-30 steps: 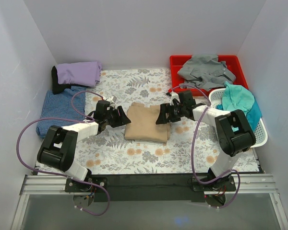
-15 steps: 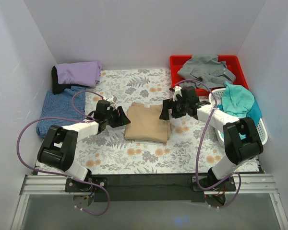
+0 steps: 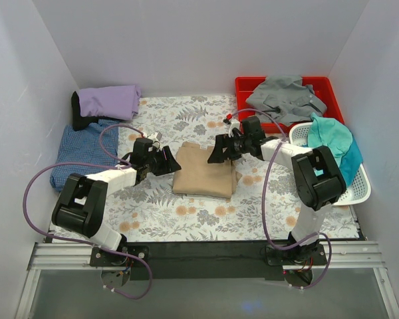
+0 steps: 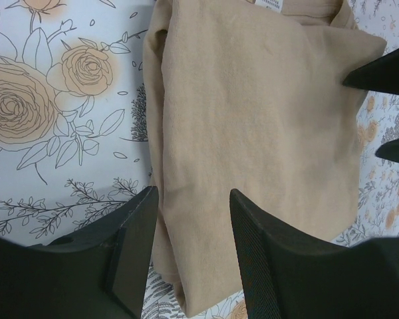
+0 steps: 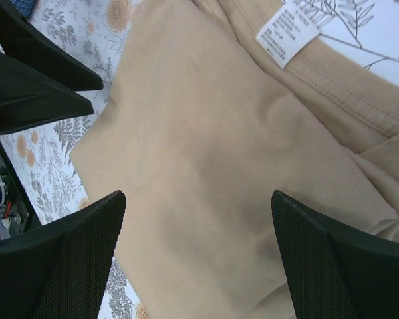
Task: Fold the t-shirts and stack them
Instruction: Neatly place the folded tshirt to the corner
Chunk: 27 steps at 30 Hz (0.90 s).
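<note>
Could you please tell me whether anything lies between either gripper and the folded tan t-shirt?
Nothing visible does. The left gripper hangs, jaws apart, over the left edge of the folded tan cloth t-shirt, the right gripper wide open over its far right part; both wrist views show only that cloth between the fingers.

Tan t-shirt (image 3: 203,171) lies folded at centre (label showing), lavender (image 3: 110,101) and blue (image 3: 80,149) left, grey (image 3: 286,96) and teal (image 3: 329,138) right.
</note>
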Each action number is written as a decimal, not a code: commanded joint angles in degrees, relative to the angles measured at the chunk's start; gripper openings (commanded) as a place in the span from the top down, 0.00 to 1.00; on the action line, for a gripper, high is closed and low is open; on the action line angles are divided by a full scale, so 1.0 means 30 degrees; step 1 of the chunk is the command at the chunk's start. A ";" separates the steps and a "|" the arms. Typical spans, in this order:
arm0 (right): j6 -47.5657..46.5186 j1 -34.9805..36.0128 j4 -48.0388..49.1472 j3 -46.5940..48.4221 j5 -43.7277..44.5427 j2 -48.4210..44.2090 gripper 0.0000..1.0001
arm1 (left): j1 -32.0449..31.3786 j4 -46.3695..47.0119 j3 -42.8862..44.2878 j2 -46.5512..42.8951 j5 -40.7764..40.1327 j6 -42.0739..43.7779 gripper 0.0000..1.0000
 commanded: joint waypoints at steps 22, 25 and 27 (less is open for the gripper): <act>-0.1831 0.0149 -0.2410 -0.1497 0.9763 -0.3363 0.04 | -0.0030 -0.1628 0.1304 0.1001 -0.0462 0.0155 0.35; -0.1832 0.0149 -0.2760 -0.1732 0.9853 -0.4711 0.03 | 0.0029 -0.1570 0.1362 0.1088 0.0386 0.0301 0.16; -0.1773 0.0149 -0.3053 -0.1936 0.9795 -0.5532 0.03 | 0.0116 -0.1336 0.1216 0.1176 0.1087 0.0389 0.15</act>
